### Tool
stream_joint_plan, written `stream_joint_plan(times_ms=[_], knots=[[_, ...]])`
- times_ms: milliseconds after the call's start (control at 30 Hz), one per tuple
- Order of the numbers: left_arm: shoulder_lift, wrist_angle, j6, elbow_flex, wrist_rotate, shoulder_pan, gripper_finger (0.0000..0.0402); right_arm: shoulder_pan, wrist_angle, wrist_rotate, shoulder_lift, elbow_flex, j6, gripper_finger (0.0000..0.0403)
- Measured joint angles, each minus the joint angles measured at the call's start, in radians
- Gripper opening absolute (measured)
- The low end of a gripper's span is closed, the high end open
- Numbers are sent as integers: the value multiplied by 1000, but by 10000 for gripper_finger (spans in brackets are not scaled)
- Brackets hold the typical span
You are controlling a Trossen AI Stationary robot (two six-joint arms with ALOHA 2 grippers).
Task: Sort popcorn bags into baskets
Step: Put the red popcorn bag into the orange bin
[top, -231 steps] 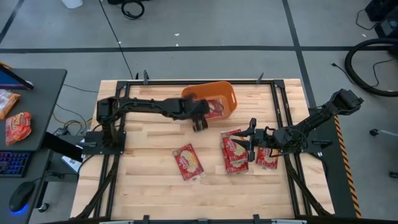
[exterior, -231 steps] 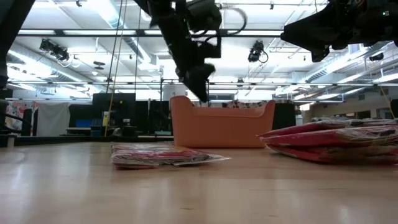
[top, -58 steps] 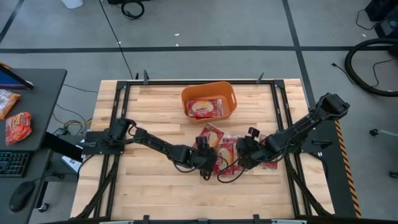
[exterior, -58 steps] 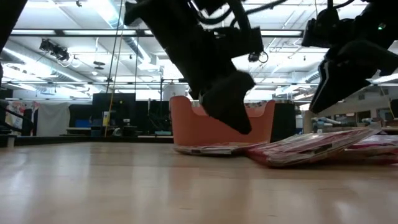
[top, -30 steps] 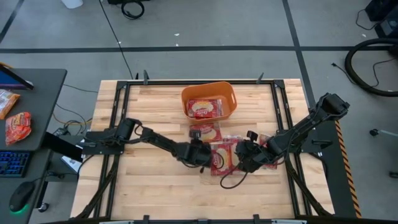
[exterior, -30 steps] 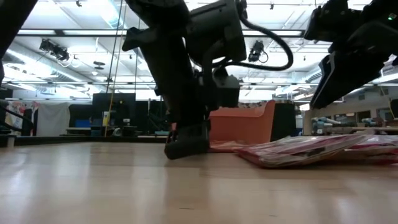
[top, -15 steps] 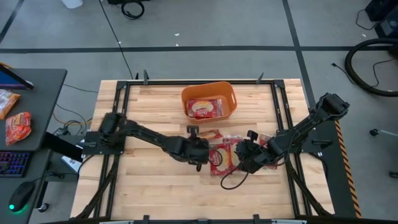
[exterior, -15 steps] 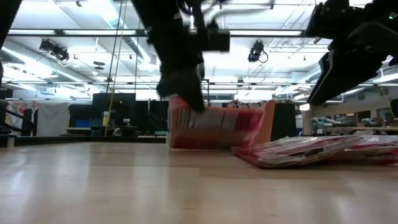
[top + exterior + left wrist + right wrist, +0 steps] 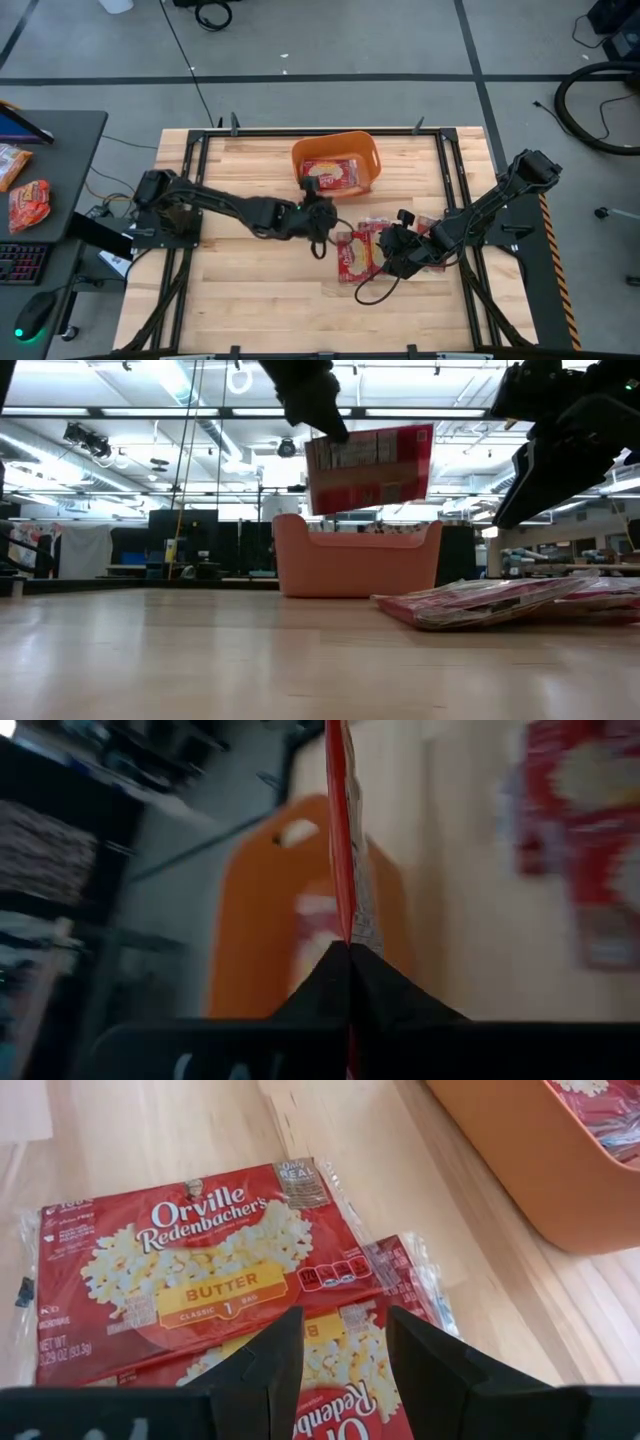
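Bare table (image 9: 240,270) beside basket (image 9: 370,150)

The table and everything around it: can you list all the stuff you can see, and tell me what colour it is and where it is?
Basket: one, orange, far middle of the wooden table.
Popcorn bag in the basket: at least one, red.
Held popcorn bag: one, red, up in the air near the basket, pinched at its edge.
Popcorn bags lying flat: at least two, red with a yellow-cream picture, overlapping on the table by the right arm.
Packets on the side desk: two, orange-red, off the table's left side.
Keyboard: one, dark, on that desk.
Left gripper: one, dark, shut on the held popcorn bag.
Right gripper: one, dark, open, just above the flat bags.
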State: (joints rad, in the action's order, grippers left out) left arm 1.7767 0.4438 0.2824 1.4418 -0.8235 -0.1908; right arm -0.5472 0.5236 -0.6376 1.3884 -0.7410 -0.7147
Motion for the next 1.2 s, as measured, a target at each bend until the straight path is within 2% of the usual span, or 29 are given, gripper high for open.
stream_joint_plan(times_ms=[100, 233, 300, 433, 500, 567, 700, 800, 867, 1033, 1200], knots=[[1, -44, 110, 0, 2, 52, 1, 0, -1, 0, 0, 0, 0, 150], [11, -67, 170, -11, 96, 151, 1, 0, -2, 1, 0, 0, 3, 150], [11, -119, 199, -42, 140, 209, 1, 0, -3, 1, 0, 0, 6, 150], [11, -224, 278, -124, 164, 321, 1, 0, -8, 1, 0, 0, 12, 150], [11, -284, 285, -159, 214, 365, 11, 0, -8, 1, 0, 0, 11, 150], [11, -277, 272, -176, 256, 388, 33, 0, -8, 2, 0, 0, 11, 150], [11, -238, 248, -176, 318, 362, 93, 0, -8, 2, 0, 0, 11, 150], [11, -230, 247, -176, 338, 313, 134, 0, -7, 2, 0, 0, 11, 150], [11, -231, 253, -176, 389, 270, 152, 0, -7, 9, 0, 0, 11, 150], [27, -236, 279, -175, 627, 168, 165, 0, 6, 88, 0, 0, 3, 150], [83, -230, 245, -176, 619, 90, 167, -1, 12, 166, 0, 15, 0, 150]])
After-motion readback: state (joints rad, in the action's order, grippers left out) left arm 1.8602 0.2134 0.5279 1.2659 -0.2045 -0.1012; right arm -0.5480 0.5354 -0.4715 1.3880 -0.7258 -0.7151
